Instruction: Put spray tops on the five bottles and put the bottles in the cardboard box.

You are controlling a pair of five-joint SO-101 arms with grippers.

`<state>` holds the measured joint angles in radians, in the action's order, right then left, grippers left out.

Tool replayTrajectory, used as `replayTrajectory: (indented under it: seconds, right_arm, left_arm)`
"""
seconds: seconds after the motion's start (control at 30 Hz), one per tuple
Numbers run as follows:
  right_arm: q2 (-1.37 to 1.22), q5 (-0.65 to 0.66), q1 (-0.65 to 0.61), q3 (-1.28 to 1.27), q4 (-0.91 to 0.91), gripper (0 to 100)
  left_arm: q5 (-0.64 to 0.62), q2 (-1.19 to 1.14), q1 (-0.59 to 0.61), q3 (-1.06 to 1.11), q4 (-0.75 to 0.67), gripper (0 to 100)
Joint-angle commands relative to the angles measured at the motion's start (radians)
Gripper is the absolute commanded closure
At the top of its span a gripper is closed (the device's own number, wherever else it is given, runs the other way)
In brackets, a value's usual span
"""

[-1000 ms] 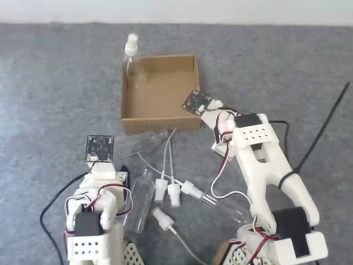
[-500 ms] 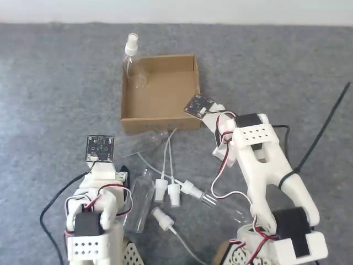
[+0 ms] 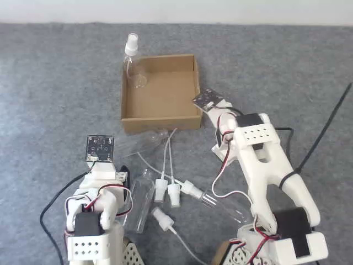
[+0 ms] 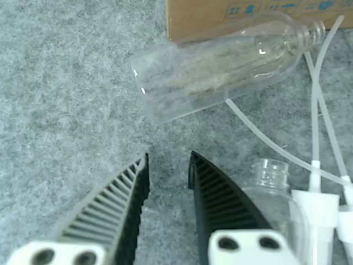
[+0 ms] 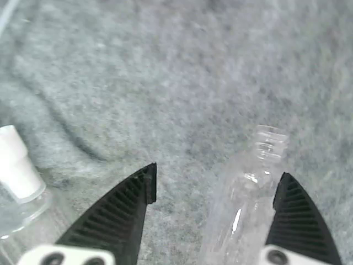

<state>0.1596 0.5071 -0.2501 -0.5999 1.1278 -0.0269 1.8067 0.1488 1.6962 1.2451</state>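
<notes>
My left gripper (image 4: 168,163) hangs low over the carpet, slightly open with nothing between its fingers. Just beyond it a clear uncapped bottle (image 4: 220,66) lies against the cardboard box (image 3: 160,91). A second open bottle (image 4: 273,176) lies beside one finger, seen from above as bottle (image 3: 140,199). My right gripper (image 5: 218,176) is wide open above a third uncapped bottle (image 5: 248,204), which lies between its fingers near one pad. Several loose spray tops (image 3: 174,193) with long tubes lie between the arms. One capped bottle (image 3: 131,55) stands at the box's far left corner.
Grey carpet (image 3: 55,94) covers the table, with free room left and right of the box. Another clear bottle (image 3: 220,201) lies under the right arm (image 3: 265,165). A white cap (image 5: 16,176) sits at the edge of the right wrist view. Cables trail off at the right.
The right arm's wrist has swung to the right, away from the box's front corner. The left arm and the bottles have not moved.
</notes>
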Motion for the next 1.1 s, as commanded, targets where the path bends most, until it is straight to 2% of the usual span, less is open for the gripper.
replayTrajectory:
  seconds: [0.0,0.3,0.77,0.93,1.07]
  right_arm:
    - [0.068,-0.012,0.059,0.058,0.010,70.5]
    - [0.059,0.032,0.137,0.181,0.136,70.5]
    - [-0.147,0.034,0.147,0.227,0.110,70.6]
    - [-0.220,0.035,0.147,0.285,0.111,77.2]
    - [-0.286,0.066,0.157,0.325,0.117,78.2]
  left_arm:
    - [0.008,0.014,0.006,-0.012,-0.032,89]
    - [0.008,0.014,0.006,-0.012,-0.032,89]
    - [0.008,0.014,0.006,-0.012,-0.032,89]
    - [0.008,0.014,0.006,-0.012,-0.032,89]
    - [0.008,0.014,0.006,-0.012,-0.032,89]
